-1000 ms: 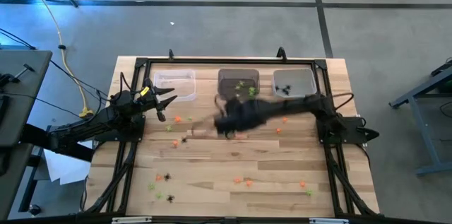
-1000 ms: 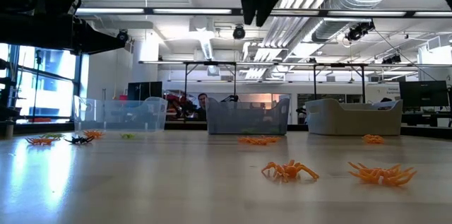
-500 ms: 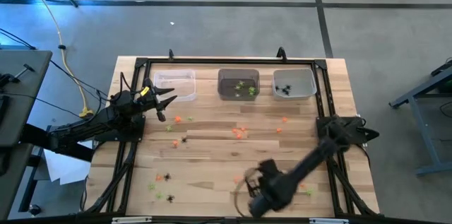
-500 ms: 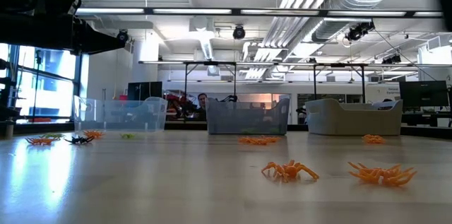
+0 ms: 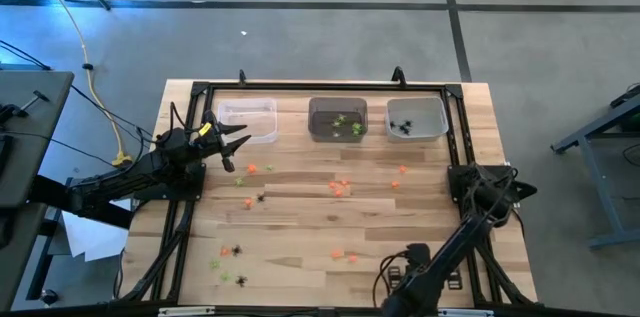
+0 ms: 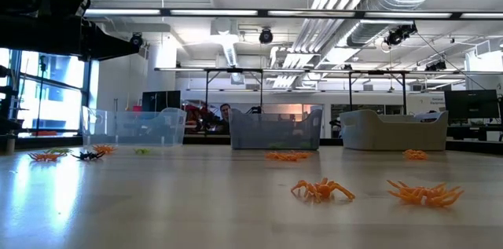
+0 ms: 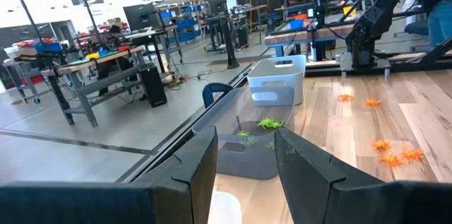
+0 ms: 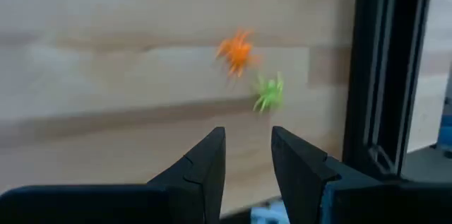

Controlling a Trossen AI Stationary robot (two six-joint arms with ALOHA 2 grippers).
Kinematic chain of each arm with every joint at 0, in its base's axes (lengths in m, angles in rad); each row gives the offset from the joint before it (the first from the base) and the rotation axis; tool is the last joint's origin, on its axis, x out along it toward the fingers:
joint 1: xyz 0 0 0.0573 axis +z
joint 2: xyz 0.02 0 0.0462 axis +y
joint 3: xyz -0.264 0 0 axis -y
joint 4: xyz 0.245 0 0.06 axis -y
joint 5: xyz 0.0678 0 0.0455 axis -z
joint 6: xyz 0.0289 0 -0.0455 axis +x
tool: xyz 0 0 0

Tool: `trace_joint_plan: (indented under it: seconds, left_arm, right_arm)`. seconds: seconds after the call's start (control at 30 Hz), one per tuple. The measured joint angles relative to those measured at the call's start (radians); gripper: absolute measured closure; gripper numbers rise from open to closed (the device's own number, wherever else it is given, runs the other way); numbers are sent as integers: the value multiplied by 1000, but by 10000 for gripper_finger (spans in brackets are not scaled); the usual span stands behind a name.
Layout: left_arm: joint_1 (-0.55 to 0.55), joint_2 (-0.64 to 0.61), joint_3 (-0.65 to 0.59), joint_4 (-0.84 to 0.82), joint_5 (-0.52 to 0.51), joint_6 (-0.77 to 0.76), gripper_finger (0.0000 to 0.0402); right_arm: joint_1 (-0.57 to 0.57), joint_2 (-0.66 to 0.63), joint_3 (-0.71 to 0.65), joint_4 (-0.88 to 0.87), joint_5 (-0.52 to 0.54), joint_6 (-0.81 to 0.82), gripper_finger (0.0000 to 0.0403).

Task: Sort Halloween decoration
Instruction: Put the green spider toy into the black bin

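- Three bins are sitting in a row along the far edge of the surface (image 5: 300,227): the left bin (image 5: 247,120), the middle bin (image 5: 337,118), the right bin (image 5: 415,117).
- Trinkets (image 5: 340,187) are lying scattered in front of the bins; some are lying inside the middle and right bins.
- The left end effector (image 5: 238,140) is hanging beside the left bin.
- The right end effector (image 8: 247,157) is hanging at the surface's near edge, close to two trinkets.

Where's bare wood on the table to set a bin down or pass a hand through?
Free: the broad wooden band between the orange trinket cluster mid-table and the orange pair near the front edge. Also free is the back-right strip beside the translucent rectangular bin holding black spiders. Crowded: the front-left corner with black spider trinkets, and the wood below the empty clear bin.
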Motion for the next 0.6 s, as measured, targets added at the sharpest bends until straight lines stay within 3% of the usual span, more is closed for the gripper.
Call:
trace_joint_plan:
  seconds: [0.3,0.6]
  left_arm:
    - [0,0,0,0,0,0,271]
    - [0,0,0,0,0,0,271]
  right_arm:
    - [15,-61,-196,204,-57,26,293]
    - [41,-195,-357,288,-42,26,293]
